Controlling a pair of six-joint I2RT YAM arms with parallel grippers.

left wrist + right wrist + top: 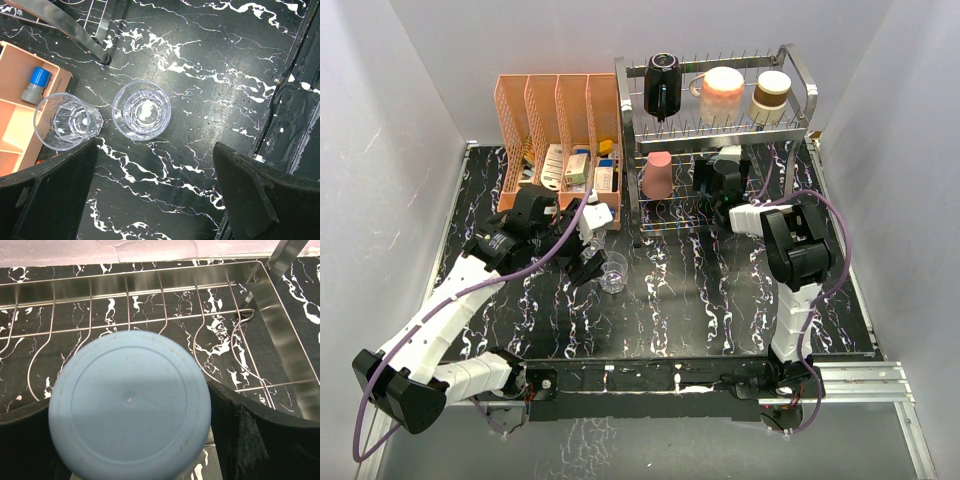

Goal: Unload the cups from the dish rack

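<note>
The silver wire dish rack (800, 85) stands at the back right. Its top tier holds a black mug (660, 85), a peach mug (723, 92) and a third cup (772, 95). A pink tumbler (657, 175) stands upside down on the lower tier. My right gripper (720, 185) reaches into the lower tier. In the right wrist view it (130, 400) is open around an upside-down blue tumbler (130, 410) over the rack wires (165, 320). Two clear glasses (141, 110) (62, 122) stand upright on the table. My left gripper (155, 165) is open and empty just near of them. No orange-red cup shows.
A peach-orange organizer (555, 110) with small boxes and bottles stands at the back left, and its low tray (15, 100) touches the left glass. A rack leg (102, 30) stands beyond the glasses. The table's front edge is close.
</note>
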